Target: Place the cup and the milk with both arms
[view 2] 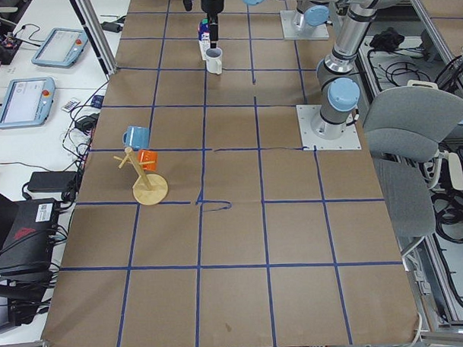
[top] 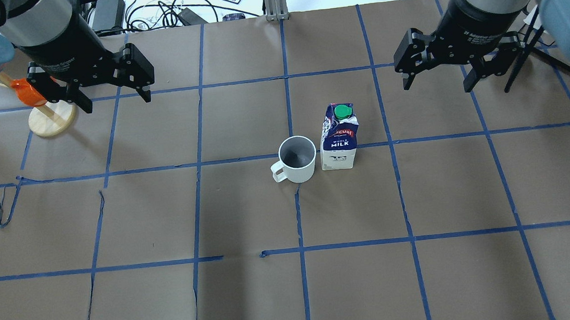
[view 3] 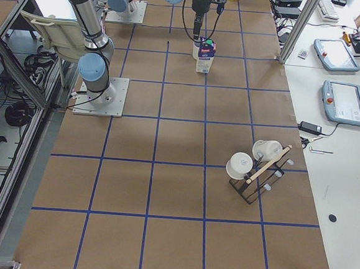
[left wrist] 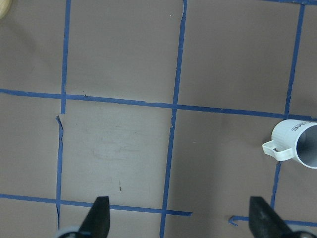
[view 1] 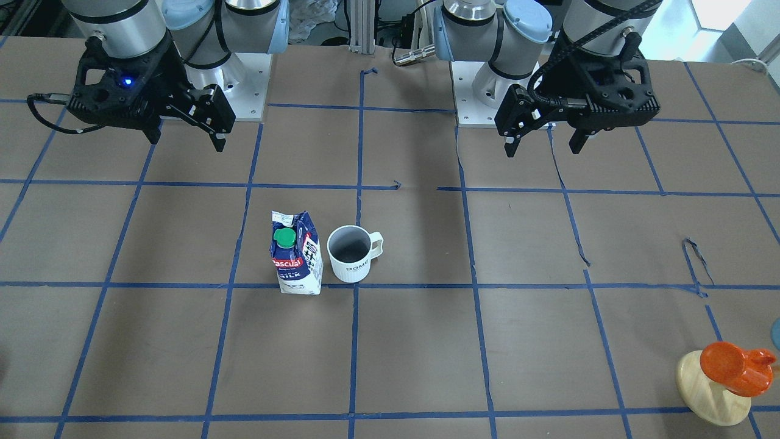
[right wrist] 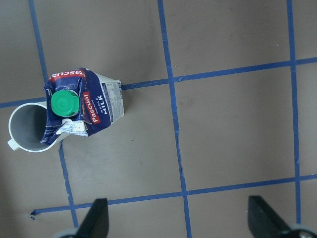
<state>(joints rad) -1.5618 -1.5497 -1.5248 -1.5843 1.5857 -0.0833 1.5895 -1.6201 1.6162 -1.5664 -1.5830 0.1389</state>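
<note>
The cup [top: 297, 159] and milk [top: 338, 138] stand side by side, well apart from the left gripper [top: 116, 101] and right gripper [top: 436, 86], both wide open, empty. An orange cup [top: 23, 93] sits far left.

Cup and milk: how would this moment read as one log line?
cup: upright, ungrasped | milk: upright, beside cup | left end effector: open, empty | right end effector: open, empty

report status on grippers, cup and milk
Left gripper open, empty, raised. Right gripper same. Cup and milk upright, side by side, ungrasped. Stand off to one side, likely not in the way.
</note>
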